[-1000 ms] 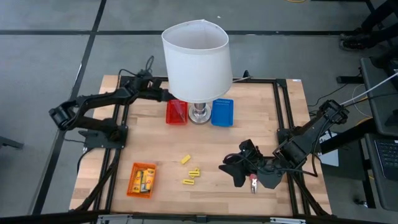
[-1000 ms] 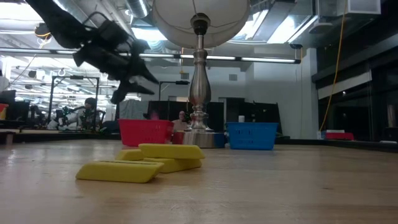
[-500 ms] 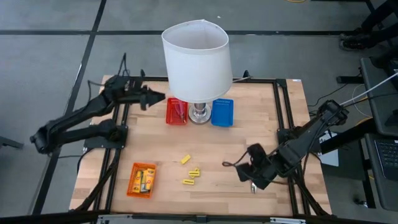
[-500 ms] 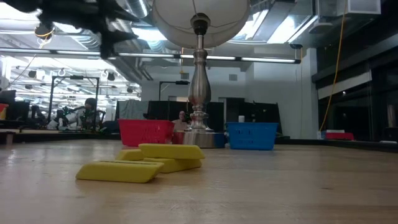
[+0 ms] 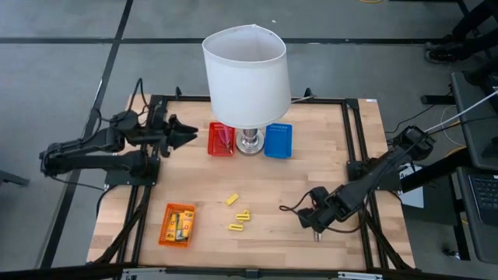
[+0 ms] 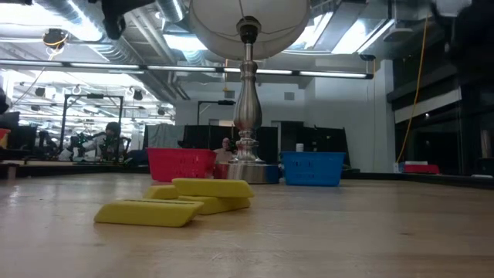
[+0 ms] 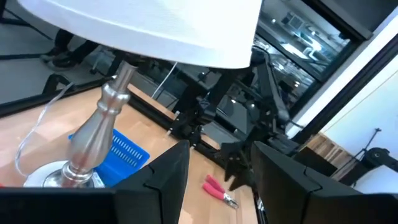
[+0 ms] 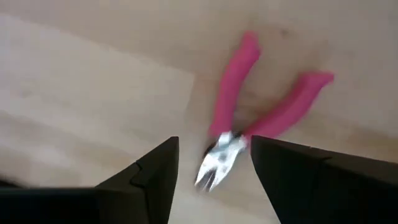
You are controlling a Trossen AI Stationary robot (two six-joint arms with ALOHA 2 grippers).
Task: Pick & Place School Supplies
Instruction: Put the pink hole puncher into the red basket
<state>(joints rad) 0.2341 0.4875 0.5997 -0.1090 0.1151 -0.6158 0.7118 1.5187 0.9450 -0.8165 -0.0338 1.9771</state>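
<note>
My end effectors (image 8: 211, 180) are dark. The pliers (image 8: 255, 112) have pink handles and silver jaws. The worktop (image 5: 327, 171) is pale wood grain. The pieces (image 5: 240, 218) are plain yellow. The baskets are orange (image 5: 178, 225), red (image 5: 221, 140) and blue (image 5: 278, 141). The lamp (image 5: 245, 74) shade is white.

The lamp (image 5: 245, 74) blocks the table's (image 5: 327, 163) far middle; elsewhere mostly open.

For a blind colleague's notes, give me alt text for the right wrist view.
Pink-handled pliers lie on the wooden table, metal tips pointing toward the camera. The right tool hangs open just above, its two dark fingers either side of the tips, touching nothing.
</note>
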